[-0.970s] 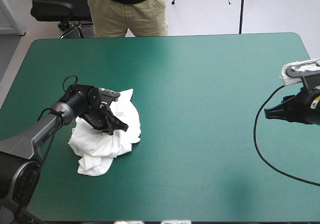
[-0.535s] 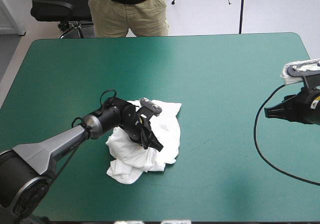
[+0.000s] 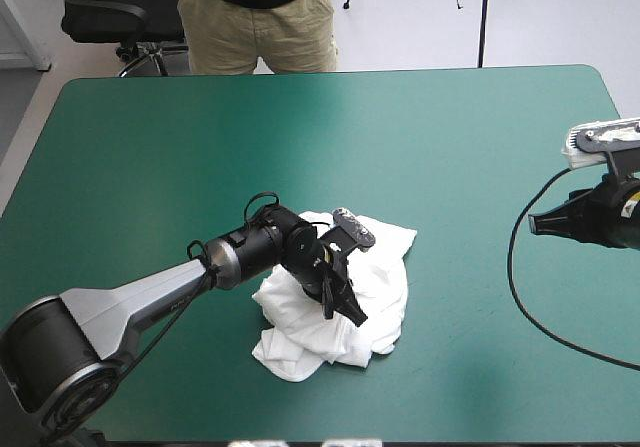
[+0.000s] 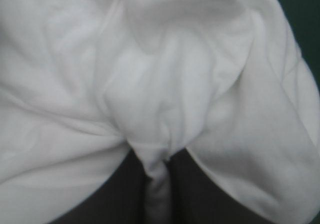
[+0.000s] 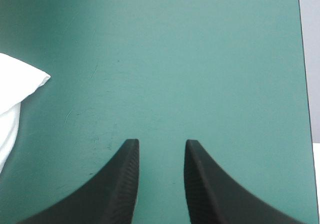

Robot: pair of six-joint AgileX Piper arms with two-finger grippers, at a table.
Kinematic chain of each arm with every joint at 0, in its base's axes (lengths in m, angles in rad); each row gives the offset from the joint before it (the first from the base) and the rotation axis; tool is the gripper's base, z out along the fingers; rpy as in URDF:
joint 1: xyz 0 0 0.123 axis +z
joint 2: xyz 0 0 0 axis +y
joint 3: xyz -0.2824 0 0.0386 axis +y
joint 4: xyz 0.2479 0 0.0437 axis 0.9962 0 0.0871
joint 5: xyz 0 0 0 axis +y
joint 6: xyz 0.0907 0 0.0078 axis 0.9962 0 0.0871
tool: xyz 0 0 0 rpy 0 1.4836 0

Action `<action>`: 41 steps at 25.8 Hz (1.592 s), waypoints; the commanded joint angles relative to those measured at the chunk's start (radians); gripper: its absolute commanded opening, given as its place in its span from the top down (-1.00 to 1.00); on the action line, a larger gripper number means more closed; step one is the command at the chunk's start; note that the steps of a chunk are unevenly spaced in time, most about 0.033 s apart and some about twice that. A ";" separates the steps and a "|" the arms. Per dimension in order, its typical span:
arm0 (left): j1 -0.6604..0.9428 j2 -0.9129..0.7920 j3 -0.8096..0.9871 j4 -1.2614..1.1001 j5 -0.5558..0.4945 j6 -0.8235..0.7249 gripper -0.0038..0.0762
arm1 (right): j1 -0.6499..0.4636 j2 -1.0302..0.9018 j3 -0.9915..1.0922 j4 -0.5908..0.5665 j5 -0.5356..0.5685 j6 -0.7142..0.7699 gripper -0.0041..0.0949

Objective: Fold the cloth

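The T-shirt (image 3: pixel 385 267) is seen heaped on the desk (image 3: pixel 300 127), near the front edge, about midway along. The left claw (image 3: pixel 352 312) is planted on the heap, cloth caught within it. The right claw (image 3: pixel 535 225) is found by the right edge, well apart.

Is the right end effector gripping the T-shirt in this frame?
No, the right end effector stands open over bare teal-green cover, with the T-shirt off to one side.
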 commanded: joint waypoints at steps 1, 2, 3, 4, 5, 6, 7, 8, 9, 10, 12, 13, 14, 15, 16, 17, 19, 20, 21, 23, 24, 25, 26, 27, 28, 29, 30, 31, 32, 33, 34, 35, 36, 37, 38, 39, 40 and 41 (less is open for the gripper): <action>-0.005 -0.045 -0.043 -0.014 0.051 -0.001 0.32 | -0.011 -0.010 -0.022 -0.015 -0.003 -0.001 0.33; -0.005 -0.045 -0.062 -0.008 0.117 -0.002 -0.08 | -0.011 -0.010 -0.022 -0.015 -0.003 -0.001 0.33; -0.005 -0.053 -0.093 0.020 0.161 -0.018 -0.34 | -0.011 -0.010 -0.022 -0.015 -0.003 -0.001 0.33; -0.005 -0.062 -0.105 0.044 0.165 -0.041 -0.37 | -0.011 -0.010 -0.022 -0.015 -0.003 -0.001 0.33; -0.005 -0.088 -0.123 0.106 0.168 -0.105 -0.35 | -0.011 -0.010 -0.022 -0.015 -0.003 -0.001 0.33; -0.005 -0.117 -0.129 0.160 0.172 -0.138 -0.33 | -0.011 -0.010 -0.022 -0.015 -0.003 -0.001 0.33; 0.004 -0.153 -0.131 0.198 0.186 -0.179 -0.29 | -0.011 -0.010 -0.022 -0.015 -0.003 -0.001 0.33; 0.018 -0.177 -0.131 0.215 0.217 -0.204 -0.27 | -0.011 -0.010 -0.022 -0.015 -0.003 -0.001 0.33; 0.050 -0.211 -0.129 0.215 0.277 -0.226 -0.26 | -0.011 -0.010 -0.022 -0.015 -0.003 -0.001 0.33; 0.064 -0.223 -0.126 0.215 0.303 -0.232 -0.26 | -0.011 -0.010 -0.022 -0.015 -0.003 -0.001 0.33; 0.130 -0.276 -0.091 0.215 0.385 -0.257 -0.26 | -0.011 -0.010 -0.022 -0.013 -0.003 -0.001 0.33; 0.144 -0.290 -0.065 0.215 0.390 -0.262 -0.26 | -0.011 -0.010 -0.022 -0.013 -0.003 -0.001 0.33; 0.160 -0.308 -0.030 0.215 0.390 -0.266 -0.26 | -0.011 -0.010 -0.022 -0.011 -0.003 -0.001 0.34; 0.175 -0.327 0.012 0.215 0.387 -0.275 -0.26 | -0.011 -0.010 -0.022 -0.011 -0.003 -0.001 0.35; 0.188 -0.346 0.049 0.215 0.382 -0.283 -0.26 | -0.011 -0.010 -0.022 -0.011 -0.003 -0.001 0.35; 0.197 -0.364 0.096 0.213 0.369 -0.287 -0.26 | -0.011 -0.010 -0.022 -0.011 -0.003 -0.001 0.35; 0.198 -0.395 0.168 0.211 0.324 -0.294 -0.26 | -0.011 -0.010 -0.022 -0.011 -0.003 -0.001 0.35; 0.195 -0.407 0.195 0.202 0.297 -0.298 -0.26 | -0.011 -0.010 -0.022 -0.011 -0.003 -0.001 0.35; 0.194 -0.414 0.207 0.188 0.277 -0.305 -0.26 | -0.011 -0.010 -0.022 -0.011 -0.003 -0.001 0.35; 0.194 -0.414 0.209 0.140 0.255 -0.305 -0.26 | -0.011 -0.010 -0.022 -0.011 -0.003 -0.001 0.35; 0.194 -0.412 0.209 0.118 0.242 -0.297 -0.26 | -0.011 -0.010 -0.022 -0.011 -0.003 -0.001 0.35; 0.194 -0.412 0.209 0.098 0.230 -0.295 -0.26 | -0.011 -0.010 -0.022 -0.009 -0.003 -0.001 0.35; 0.194 -0.412 0.209 0.081 0.215 -0.293 -0.26 | -0.011 -0.010 -0.022 -0.004 -0.003 -0.001 0.35; 0.189 -0.412 0.209 0.074 0.204 -0.293 -0.26 | -0.011 -0.010 -0.022 -0.001 -0.003 -0.001 0.35; 0.183 -0.412 0.209 0.076 0.193 -0.293 -0.25 | -0.011 -0.010 -0.022 -0.001 -0.003 -0.001 0.35; 0.170 -0.410 0.209 0.085 0.183 -0.293 -0.21 | -0.011 -0.010 -0.022 0.001 -0.003 -0.001 0.35; 0.157 -0.408 0.209 0.085 0.172 -0.295 -0.17 | -0.011 -0.010 -0.022 0.001 -0.003 -0.001 0.35; 0.146 -0.406 0.214 0.085 0.163 -0.300 -0.13 | -0.011 -0.010 -0.022 0.003 -0.003 -0.001 0.35; 0.129 -0.401 0.223 0.084 0.153 -0.308 -0.10 | -0.011 -0.010 -0.022 0.003 -0.003 -0.001 0.36; 0.119 -0.397 0.232 0.084 0.145 -0.319 -0.09 | -0.011 -0.010 -0.022 0.003 -0.003 -0.001 0.37; 0.109 -0.392 0.246 0.084 0.141 -0.330 -0.09 | -0.011 -0.010 -0.022 0.005 -0.003 -0.001 0.37; 0.100 -0.387 0.263 0.081 0.138 -0.341 -0.09 | -0.011 -0.010 -0.022 0.005 -0.003 -0.001 0.37; 0.093 -0.384 0.283 0.081 0.138 -0.350 -0.09 | -0.011 -0.010 -0.022 0.005 -0.003 -0.001 0.37; 0.087 -0.383 0.302 0.076 0.138 -0.353 -0.09 | -0.011 -0.010 -0.022 0.005 -0.003 -0.001 0.37; 0.081 -0.383 0.318 0.076 0.138 -0.353 -0.09 | -0.011 -0.010 -0.022 0.005 -0.003 -0.001 0.37; 0.080 -0.383 0.337 0.076 0.133 -0.353 -0.09 | -0.011 -0.010 -0.022 0.005 -0.003 -0.001 0.37; 0.072 -0.383 0.354 0.076 0.127 -0.355 -0.09 | -0.011 -0.010 -0.022 0.005 -0.003 -0.001 0.37; 0.072 -0.383 0.367 0.076 0.114 -0.355 -0.09 | -0.011 -0.010 -0.022 0.005 -0.003 -0.001 0.37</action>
